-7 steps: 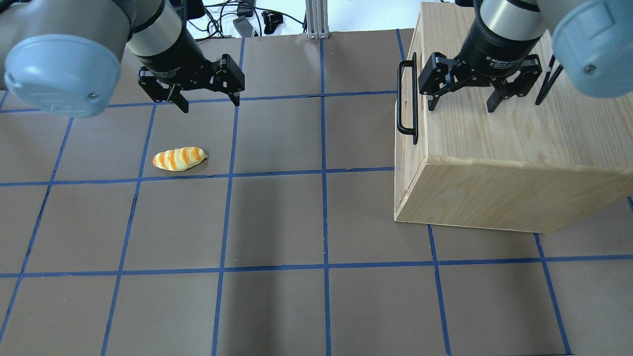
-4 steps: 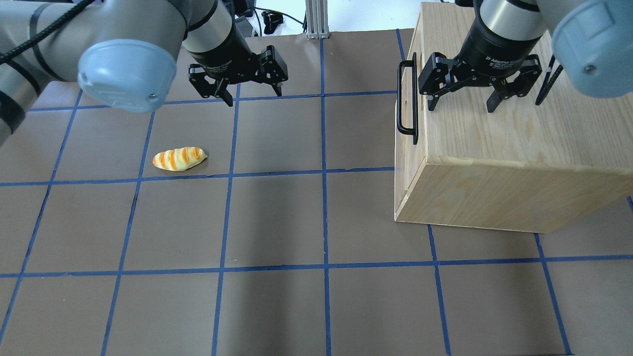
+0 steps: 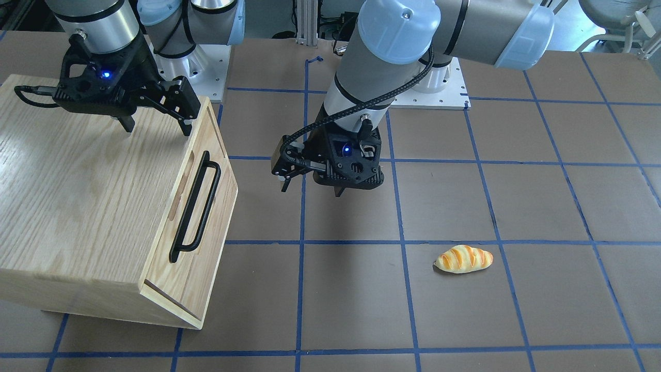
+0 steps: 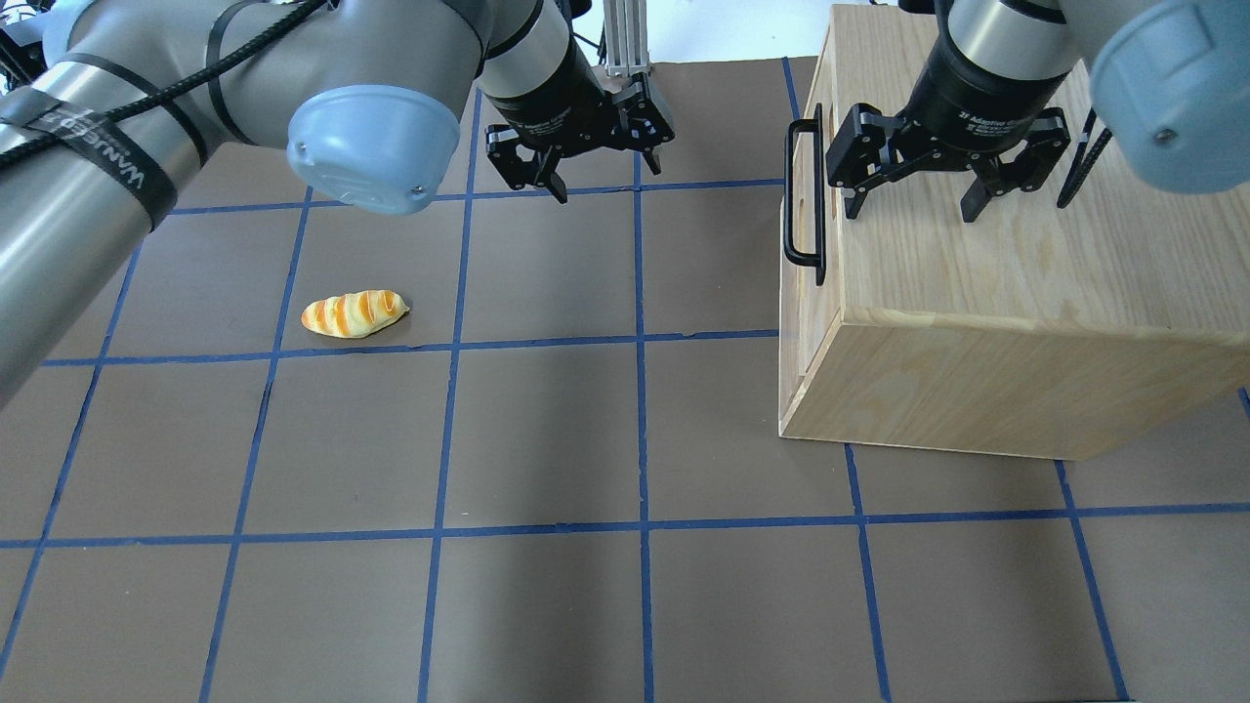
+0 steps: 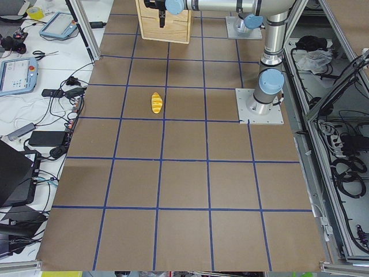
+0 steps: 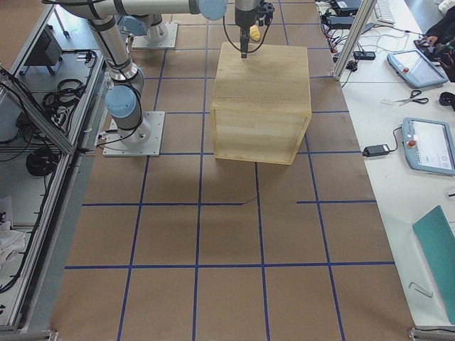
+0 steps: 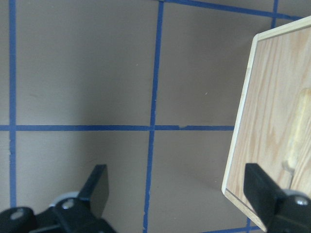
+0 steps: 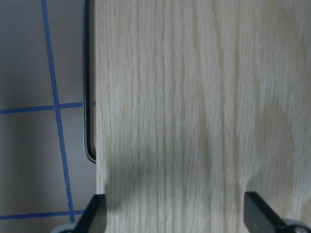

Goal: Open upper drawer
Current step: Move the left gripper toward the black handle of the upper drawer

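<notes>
The upper drawer (image 3: 219, 217) is shut flush in the oak cabinet (image 4: 986, 273), with its black bar handle (image 4: 803, 190) facing the table's middle. The handle also shows in the front view (image 3: 195, 206). My left gripper (image 4: 610, 171) is open and empty above the mat, left of the drawer front and apart from it. Its wrist view shows the drawer front (image 7: 272, 121) at the right. My right gripper (image 4: 910, 213) is open and empty just above the cabinet top, behind the handle (image 8: 89, 97).
A toy bread loaf (image 4: 354, 313) lies on the brown mat at the left, at the right in the front view (image 3: 463, 259). Blue tape lines grid the mat. Cables and a metal post (image 4: 625, 39) stand beyond the far edge.
My left arm has swung to the right, from above the bread's square toward the cabinet front, gripper still open. The right gripper and the drawer have not moved.
</notes>
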{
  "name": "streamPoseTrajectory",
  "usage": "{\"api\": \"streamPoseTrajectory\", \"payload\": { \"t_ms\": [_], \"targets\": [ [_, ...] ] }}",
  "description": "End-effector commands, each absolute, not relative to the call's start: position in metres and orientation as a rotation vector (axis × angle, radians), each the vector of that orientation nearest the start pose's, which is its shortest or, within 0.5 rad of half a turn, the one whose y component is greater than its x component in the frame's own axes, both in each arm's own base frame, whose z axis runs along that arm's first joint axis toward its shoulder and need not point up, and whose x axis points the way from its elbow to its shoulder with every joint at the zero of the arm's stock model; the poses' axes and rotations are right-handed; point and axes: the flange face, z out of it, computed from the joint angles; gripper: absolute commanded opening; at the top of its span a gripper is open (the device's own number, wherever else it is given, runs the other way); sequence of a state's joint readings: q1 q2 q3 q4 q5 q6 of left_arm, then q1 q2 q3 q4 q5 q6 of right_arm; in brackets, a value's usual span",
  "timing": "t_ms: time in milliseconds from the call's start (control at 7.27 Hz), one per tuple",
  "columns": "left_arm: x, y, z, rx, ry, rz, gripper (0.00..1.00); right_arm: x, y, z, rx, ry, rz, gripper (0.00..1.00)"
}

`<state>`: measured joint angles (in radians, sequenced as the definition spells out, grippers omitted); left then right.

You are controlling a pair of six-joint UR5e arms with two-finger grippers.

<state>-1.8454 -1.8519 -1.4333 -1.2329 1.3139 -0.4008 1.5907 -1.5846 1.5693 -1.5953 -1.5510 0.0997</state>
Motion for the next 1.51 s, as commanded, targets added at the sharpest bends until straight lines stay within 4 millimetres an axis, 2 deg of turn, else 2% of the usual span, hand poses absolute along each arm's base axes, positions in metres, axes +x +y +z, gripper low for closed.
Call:
{"api": "streamPoseTrajectory", "payload": {
  "t_ms": [0,138,275,413,550,963,1376],
  "targets": [
    [-0.354,-0.559,0.433,-0.275,3.478,-0.099,1.00,0.144,-0.487,0.498,0.126,3.116,-0.060,1.00],
    [-0.360,-0.564,0.428,-0.287,3.478,-0.084,1.00,0.145,-0.487,0.498,0.124,3.116,-0.060,1.00],
    [-0.375,-0.562,0.424,-0.339,3.479,-0.073,1.00,0.145,-0.487,0.498,0.124,3.118,-0.060,1.00],
    [-0.388,-0.564,0.416,-0.316,3.493,-0.116,1.00,0.145,-0.487,0.498,0.124,3.116,-0.060,1.00],
    [-0.393,-0.567,0.409,-0.364,3.491,-0.097,1.00,0.145,-0.487,0.498,0.124,3.118,-0.060,1.00],
    [-0.420,-0.555,0.403,-0.330,3.502,-0.094,1.00,0.145,-0.487,0.498,0.124,3.116,-0.060,1.00],
    [-0.425,-0.553,0.399,-0.310,3.502,-0.086,1.00,0.145,-0.487,0.498,0.124,3.118,-0.060,1.00]
  ]
}}
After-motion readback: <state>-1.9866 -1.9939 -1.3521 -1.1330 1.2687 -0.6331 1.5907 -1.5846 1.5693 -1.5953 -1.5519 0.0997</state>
